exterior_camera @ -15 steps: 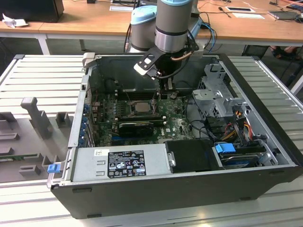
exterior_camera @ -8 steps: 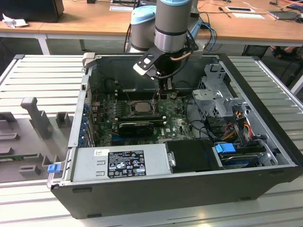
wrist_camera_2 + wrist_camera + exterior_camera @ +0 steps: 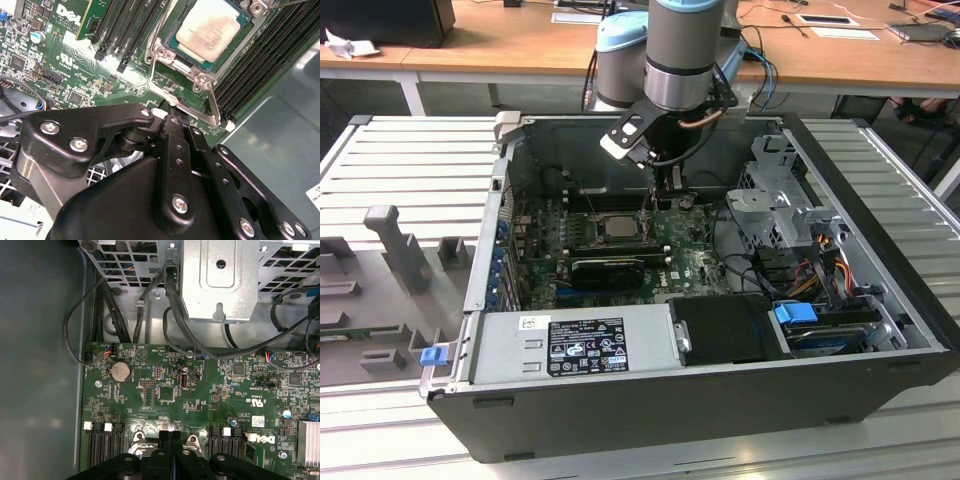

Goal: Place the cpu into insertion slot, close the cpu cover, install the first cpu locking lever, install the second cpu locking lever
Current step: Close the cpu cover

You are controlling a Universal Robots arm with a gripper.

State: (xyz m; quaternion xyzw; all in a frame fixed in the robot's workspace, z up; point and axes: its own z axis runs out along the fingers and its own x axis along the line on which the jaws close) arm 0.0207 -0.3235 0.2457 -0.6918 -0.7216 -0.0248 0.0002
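Observation:
The cpu (image 3: 212,27), a pale square chip, lies flat in the insertion slot (image 3: 186,56) on the green motherboard (image 3: 60,55). In the exterior view the cpu (image 3: 618,228) sits just left of the arm's tip. The silver cpu cover (image 3: 159,54) stands open beside the chip. The raised cover runs along the slot's near edge. My gripper (image 3: 170,117) hovers over that edge, its black fingers pressed together. The first wrist view shows my gripper (image 3: 170,436) shut, with nothing visible between the fingers, between two corners of the socket frame.
Long black memory slots (image 3: 250,65) flank the socket on both sides. A metal drive cage (image 3: 220,280) and dark cables (image 3: 170,305) stand to the right of the board. The case walls (image 3: 495,240) and the grey power supply (image 3: 570,345) hem in the board.

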